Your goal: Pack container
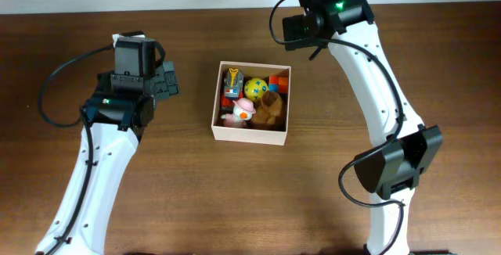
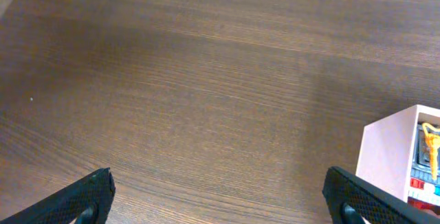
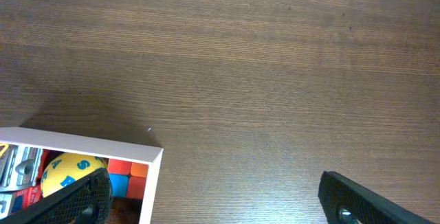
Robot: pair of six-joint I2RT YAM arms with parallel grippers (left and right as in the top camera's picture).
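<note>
The container [image 1: 249, 134] is a square white-walled box in the middle of the table. It holds a yellow ball [image 1: 255, 89], a brown plush [image 1: 271, 108], a pink and white toy [image 1: 243, 111], a red and grey toy [image 1: 232, 83] and a coloured cube [image 1: 279, 81]. My left gripper [image 1: 168, 80] is open and empty, left of the box; its wrist view [image 2: 220, 198] shows the box wall [image 2: 388, 148] at the right edge. My right gripper [image 1: 302, 36] is open and empty beyond the box's far right corner; its wrist view [image 3: 213, 198] shows the rim [image 3: 82, 146], ball [image 3: 65, 172] and cube [image 3: 127, 174].
The dark wooden table [image 1: 196, 192] ends at a white wall along the back edge [image 1: 196, 8]. The right arm's base [image 1: 395, 169] stands at the front right. A black cable [image 1: 59, 83] loops off the left arm.
</note>
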